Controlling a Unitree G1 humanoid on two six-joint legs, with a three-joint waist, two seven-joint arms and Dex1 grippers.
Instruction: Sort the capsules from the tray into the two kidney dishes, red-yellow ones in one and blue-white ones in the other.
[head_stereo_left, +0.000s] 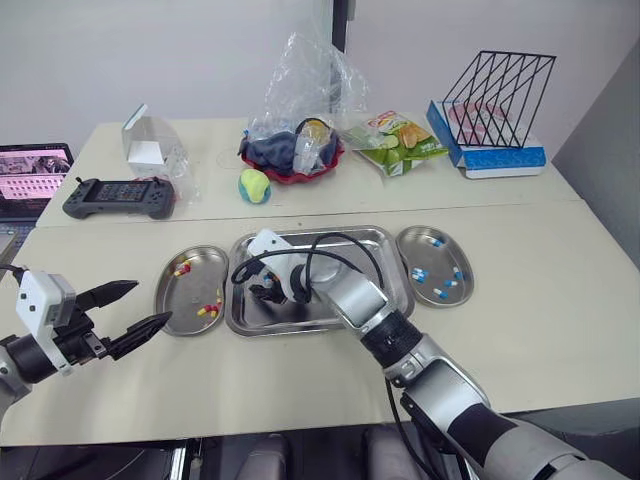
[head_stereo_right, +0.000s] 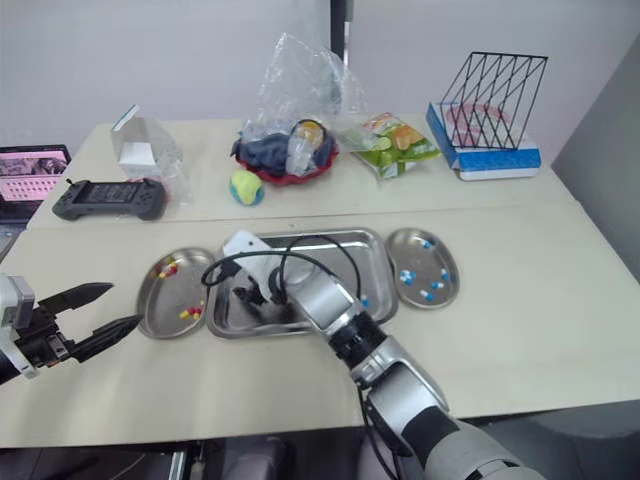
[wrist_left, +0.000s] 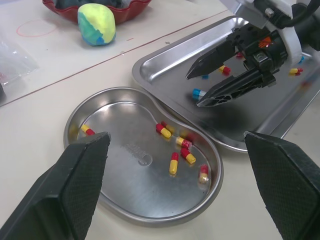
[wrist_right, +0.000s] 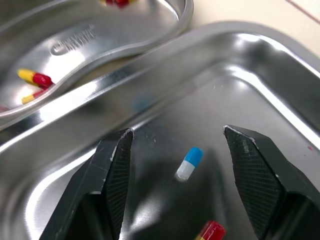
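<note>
While the right gripper (wrist_right: 177, 131) hangs low inside the tray (head_stereo_left: 330, 233) with its fingers spread apart, a blue-white capsule (wrist_right: 189, 163) lies on the tray floor between them, touching neither, and a red-yellow capsule (wrist_right: 210, 232) lies close beside it. A few more capsules sit farther along the tray. The left kidney dish (head_stereo_left: 192, 268) holds several red-yellow capsules (wrist_left: 173, 163), scattered toward its two ends. The right kidney dish (head_stereo_left: 437, 262) holds several blue-white capsules (head_stereo_left: 418, 273). Each dish lies just beside its end of the tray, rim close to rim, so all three form one row across the surface (head_stereo_left: 560, 300). The left gripper (head_stereo_left: 152, 302) hovers with its fingers wide apart over bare surface, just to the left of the left kidney dish and near the front edge. Open surface runs in front of the row and to the right of the right kidney dish; behind the row, the back of the surface is crowded with other things
</note>
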